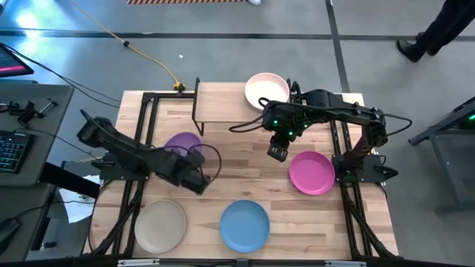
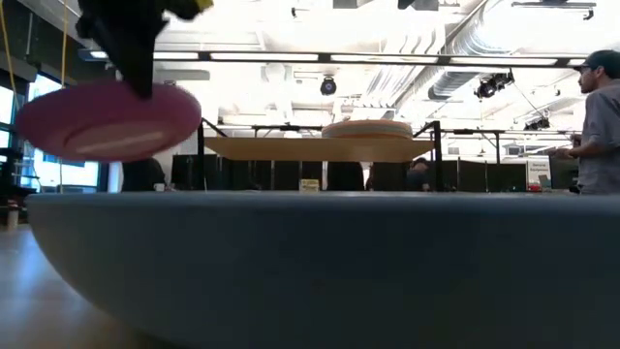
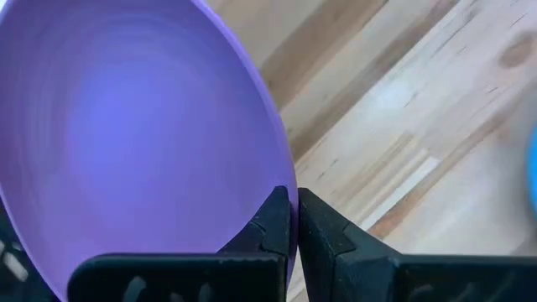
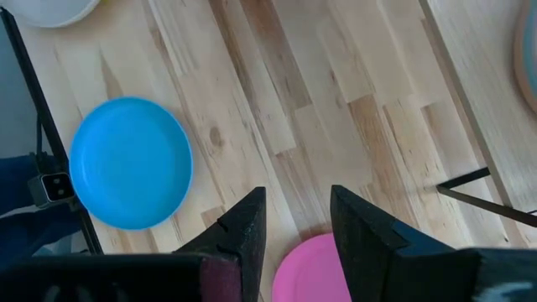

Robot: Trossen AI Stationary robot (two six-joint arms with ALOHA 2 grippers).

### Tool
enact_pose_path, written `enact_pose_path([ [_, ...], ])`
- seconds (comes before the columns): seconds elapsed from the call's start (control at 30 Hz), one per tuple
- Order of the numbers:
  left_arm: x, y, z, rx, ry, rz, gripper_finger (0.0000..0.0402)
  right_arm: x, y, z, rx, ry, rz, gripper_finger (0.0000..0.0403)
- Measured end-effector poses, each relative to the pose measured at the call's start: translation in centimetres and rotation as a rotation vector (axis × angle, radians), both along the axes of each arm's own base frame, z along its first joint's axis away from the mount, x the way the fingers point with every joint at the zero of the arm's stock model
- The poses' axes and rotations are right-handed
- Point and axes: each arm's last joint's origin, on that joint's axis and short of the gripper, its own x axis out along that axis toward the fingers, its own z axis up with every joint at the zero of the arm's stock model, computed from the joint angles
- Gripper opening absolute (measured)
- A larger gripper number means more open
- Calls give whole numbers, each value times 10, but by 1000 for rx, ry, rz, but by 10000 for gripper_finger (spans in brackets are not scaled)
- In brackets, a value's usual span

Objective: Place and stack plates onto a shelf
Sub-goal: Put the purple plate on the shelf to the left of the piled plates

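My left gripper (image 1: 196, 175) is shut on the purple plate (image 1: 182, 143), which hangs in the air over the table's left middle; the low view shows this plate (image 2: 107, 121) lifted. My right gripper (image 1: 277, 153) is open and hovers over bare table, just left of the magenta plate (image 1: 312, 172). In the right wrist view its fingers (image 4: 243, 231) stand apart above that magenta plate (image 4: 309, 268) without touching it. A pale pink plate (image 1: 266, 90) lies on the shelf (image 1: 223, 104). The blue plate (image 1: 245, 225) and a beige plate (image 1: 159, 226) lie flat near the table's near edge. My left gripper pinches the purple plate's rim (image 3: 288, 197) between its two fingers (image 3: 267, 228), one inside the plate and one outside. The fingers come slanting down from above. The plate is lifted clear of the table, nearly level, reaching out to one side of the fingers.
The shelf (image 2: 310, 147) stands at the table's far edge with a plate (image 2: 368, 129) on it, and its left half is bare wood. The blue plate (image 2: 320, 262) fills the low view's foreground. A person (image 2: 601, 126) stands beyond the table on the right. Black frame rails run along both table sides.
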Motion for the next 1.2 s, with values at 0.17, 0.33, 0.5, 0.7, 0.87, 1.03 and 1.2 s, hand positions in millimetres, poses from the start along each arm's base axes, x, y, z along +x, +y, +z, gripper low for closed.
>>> enact_pose_path([
  [0.17,-10,8,35,59,-90,-69,1,0,0,0,0,-1,-1,114],
  [0.33,-10,22,68,141,-162,-171,1,1,0,0,-1,-5,-9,114],
  [0.5,-7,36,100,239,-178,-319,1,1,-1,0,-10,-6,-68,114],
  [0.7,-4,62,123,361,-107,-504,1,1,-2,0,-4,-10,-136,114],
  [0.87,1,92,128,465,11,-639,1,0,-2,0,7,-5,-216,114],
  [1.03,10,125,128,528,76,-675,1,0,0,0,20,-5,-250,114],
  [1.2,17,155,124,472,61,-718,2,0,6,0,14,-9,-280,114],
])
